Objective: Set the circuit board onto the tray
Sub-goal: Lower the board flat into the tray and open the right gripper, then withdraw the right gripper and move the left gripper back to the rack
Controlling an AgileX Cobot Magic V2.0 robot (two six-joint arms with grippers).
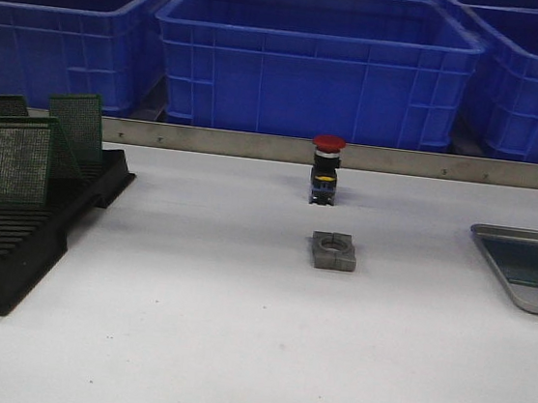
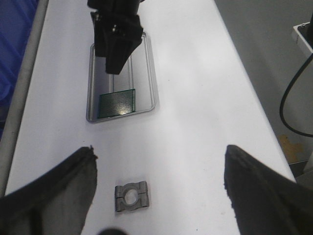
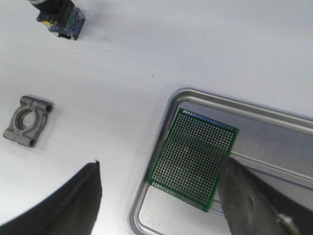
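Front view low across table; both wrist views steep, sharing tray point(image 2: 153, 88).

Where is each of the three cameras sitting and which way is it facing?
Front: behind the table, facing forward at the bins, rack, button and clamp; a dark bit of right arm at the edge.
Left wrist: above the clamp, facing the tray; open left tool and right tool show.
Right wrist: above the tray, looking down at the board; open tool fingers.
All share clamp and tray.
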